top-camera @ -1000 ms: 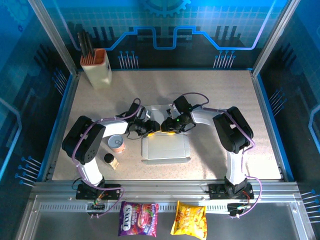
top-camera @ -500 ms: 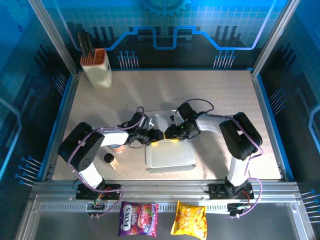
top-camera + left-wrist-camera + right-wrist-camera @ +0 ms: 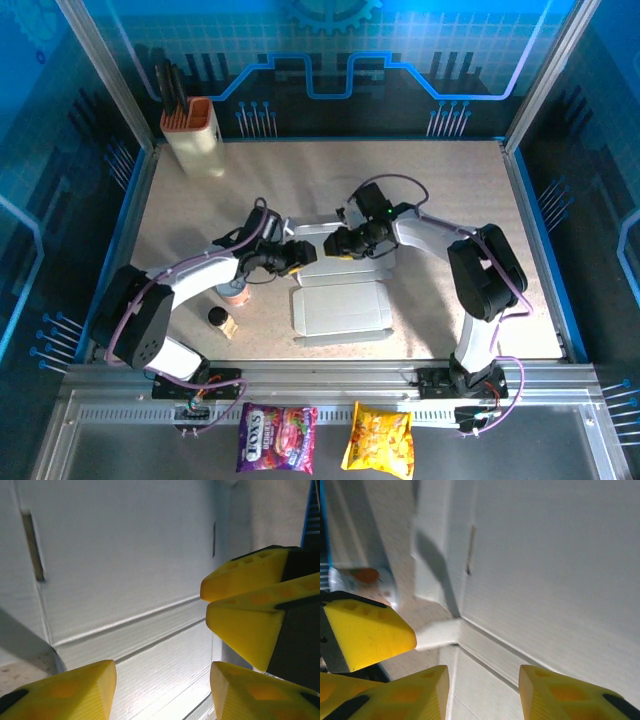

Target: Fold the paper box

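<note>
The table [image 3: 450, 180] carried the paper box [image 3: 340, 308] at its middle, lying mostly flat with its broad panel facing up. By my reading the fold was barely begun: creases showed, yet no wall looked raised and the slots were empty, so lifting the sides and tucking the tabs was left to do. Over its far half the left gripper [image 3: 304, 252] and right gripper [image 3: 334, 243] sat nearly tip to tip, each with jaws apart over the cardboard, clamping nothing

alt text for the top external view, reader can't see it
The left gripper and right gripper are almost tip to tip over the far half of a white paper box on the table. A cream holder stands far left.
</note>
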Motion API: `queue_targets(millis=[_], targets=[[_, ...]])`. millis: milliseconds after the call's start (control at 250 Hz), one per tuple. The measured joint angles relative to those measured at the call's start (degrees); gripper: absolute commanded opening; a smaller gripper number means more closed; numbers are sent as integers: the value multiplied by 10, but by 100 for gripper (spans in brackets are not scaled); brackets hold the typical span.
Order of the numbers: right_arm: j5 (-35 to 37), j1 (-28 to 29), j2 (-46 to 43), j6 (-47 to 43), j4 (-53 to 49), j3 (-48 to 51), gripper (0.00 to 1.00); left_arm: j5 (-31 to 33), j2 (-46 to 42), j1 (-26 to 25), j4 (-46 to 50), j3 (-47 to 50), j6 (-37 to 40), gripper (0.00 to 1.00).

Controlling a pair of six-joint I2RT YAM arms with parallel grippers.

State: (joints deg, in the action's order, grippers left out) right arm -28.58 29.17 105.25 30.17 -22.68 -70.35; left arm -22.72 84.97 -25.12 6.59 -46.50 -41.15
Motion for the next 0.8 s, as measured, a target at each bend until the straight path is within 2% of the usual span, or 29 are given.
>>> queue_targets(millis=[292,487,799], targets=[[-9,-28,123,-15,-29,-154,41,6,-14,60,37,-22,21,56],[-11,-45,194,-17,-52,-224,40,5,-7,72,43,-30,23,57],[-23,-55,253,-17,-61,-283,39,6,17,84,43,-33,27,58]])
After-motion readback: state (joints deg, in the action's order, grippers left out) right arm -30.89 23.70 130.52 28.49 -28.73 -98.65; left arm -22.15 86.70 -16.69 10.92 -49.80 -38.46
